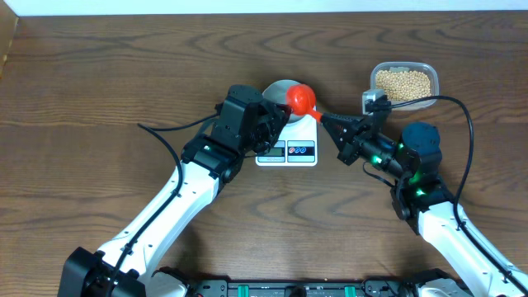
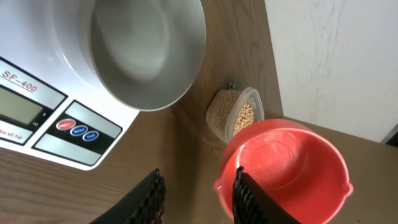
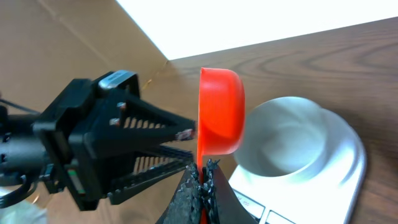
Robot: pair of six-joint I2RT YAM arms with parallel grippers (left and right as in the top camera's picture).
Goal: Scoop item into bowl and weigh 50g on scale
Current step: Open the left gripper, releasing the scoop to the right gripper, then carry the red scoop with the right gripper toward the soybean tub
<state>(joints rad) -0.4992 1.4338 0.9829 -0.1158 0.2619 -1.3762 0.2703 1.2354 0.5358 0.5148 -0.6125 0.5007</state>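
**Scoop gripped on edge beside bowl; beans in tub**

Right arm [image 1: 450, 227]: reaches in from the near right, forearm angled toward the centre of the counter [image 1: 99, 74]. Right tool [image 3: 201, 169] is clamped tight on the thin handle of the red scoop [image 3: 219, 112]. The scoop is turned on its side, with its mouth facing the left tool and its rounded back toward the bowl [image 3: 286, 146]. From overhead it sits at the bowl's right edge, raised above the scale [image 3: 339, 168]. The left wrist view looks into the scoop's mouth and shows only bare red plastic.

Left arm [image 1: 169, 202]: stretches from the near left up to the left side of the scale. Left tool [image 2: 199, 177] stands partly apart, a narrow gap with counter and part of the scoop's rim showing between the fingers [image 2: 152, 196]. Its right finger crosses in front of the scoop's rim in that view; I cannot tell whether they touch.

Bowl: upright on the far part of the scale's platform, its pale inside bare. The display and buttons face the near edge; I cannot read the display.

Beans [image 1: 403, 82]: all in the clear tub [image 1: 429, 68] at the far right, well apart from the scale and just beyond the right arm's wrist.

The two tools meet close together over the scale, crowding the space at the bowl. A black cable [image 1: 161, 132] trails left of the left arm.
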